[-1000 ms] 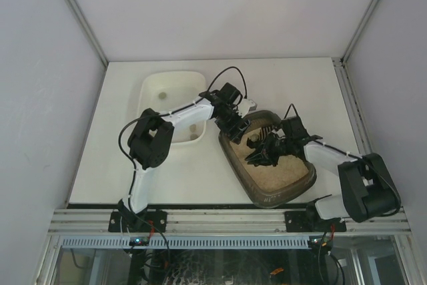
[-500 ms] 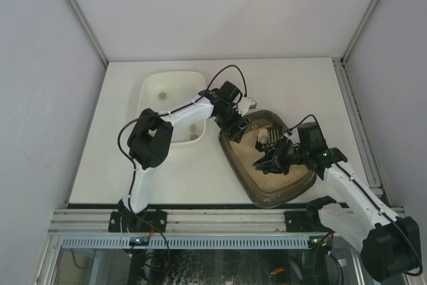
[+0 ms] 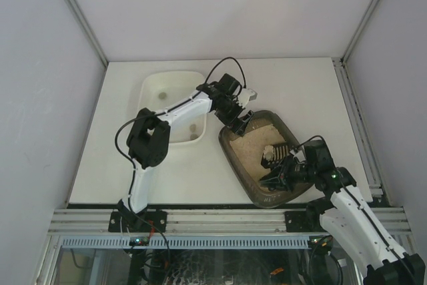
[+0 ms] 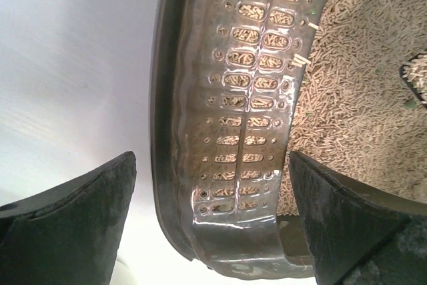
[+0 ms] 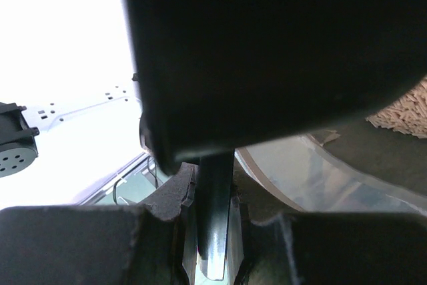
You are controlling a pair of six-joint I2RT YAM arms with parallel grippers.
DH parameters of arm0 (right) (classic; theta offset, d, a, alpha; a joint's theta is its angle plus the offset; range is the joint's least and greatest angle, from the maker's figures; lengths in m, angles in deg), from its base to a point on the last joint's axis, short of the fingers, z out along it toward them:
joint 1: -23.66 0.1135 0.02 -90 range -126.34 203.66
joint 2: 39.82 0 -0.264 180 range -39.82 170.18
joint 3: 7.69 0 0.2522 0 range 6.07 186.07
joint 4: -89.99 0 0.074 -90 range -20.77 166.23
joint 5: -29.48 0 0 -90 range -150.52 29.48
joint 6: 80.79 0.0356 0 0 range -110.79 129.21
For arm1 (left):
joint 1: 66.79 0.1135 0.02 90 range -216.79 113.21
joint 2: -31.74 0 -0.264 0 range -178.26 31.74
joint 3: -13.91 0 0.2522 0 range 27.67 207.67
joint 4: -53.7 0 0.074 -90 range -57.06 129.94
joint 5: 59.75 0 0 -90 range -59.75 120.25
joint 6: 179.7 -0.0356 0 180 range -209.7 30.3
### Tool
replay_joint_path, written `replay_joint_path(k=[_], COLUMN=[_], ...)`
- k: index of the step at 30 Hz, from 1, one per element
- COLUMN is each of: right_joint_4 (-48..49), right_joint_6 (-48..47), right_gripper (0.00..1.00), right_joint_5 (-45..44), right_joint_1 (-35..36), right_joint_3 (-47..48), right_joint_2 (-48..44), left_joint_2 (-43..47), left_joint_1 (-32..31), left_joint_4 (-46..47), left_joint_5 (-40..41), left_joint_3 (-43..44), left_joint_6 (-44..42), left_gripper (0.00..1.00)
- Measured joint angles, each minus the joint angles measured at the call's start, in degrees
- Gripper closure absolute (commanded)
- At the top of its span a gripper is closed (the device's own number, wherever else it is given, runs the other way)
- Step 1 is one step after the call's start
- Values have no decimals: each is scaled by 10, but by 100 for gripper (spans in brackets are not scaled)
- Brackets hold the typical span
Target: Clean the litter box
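Litter box (image 3: pixel 267 197) sits just right of white tub (image 3: pixel 170 91). Left gripper (image 3: pixel 241 119) spread wide, straddling rim nearest tub, likely to steady it. Right gripper (image 3: pixel 288 173) pinching scoop (image 3: pixel 283 147) handle farther from tub, clump aboard.

White table (image 3: pixel 113 165) bears a white tub (image 3: pixel 180 81) (far left); the litter box (image 3: pixel 263 198) sits beside it.

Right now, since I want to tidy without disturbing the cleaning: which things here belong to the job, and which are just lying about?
Job: litter box; scoop, held in the shut right gripper; left gripper, open astride the box's rim.
Lying about: nothing; white tub beside the box is part of the job too, no gripper on it; perhaps for waste.
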Motion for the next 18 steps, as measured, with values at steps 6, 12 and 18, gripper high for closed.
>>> replay_joint_path(k=[6, 12, 18], right_joint_4=[-22, -24, -24], right_joint_6=[-3, -13, -17], right_gripper=[100, 100, 100], right_joint_5=[2, 6, 12], right_joint_1=[0, 0, 1], right_joint_3=[-10, -10, -10], right_joint_2=[-34, -49, -58], left_joint_2=[0, 0, -1], left_joint_1=[4, 10, 8], left_joint_4=[-15, -6, 45], left_joint_5=[-44, -58, -10], left_joint_3=[9, 20, 53], left_joint_6=[20, 53, 122], left_gripper=[0, 0, 0])
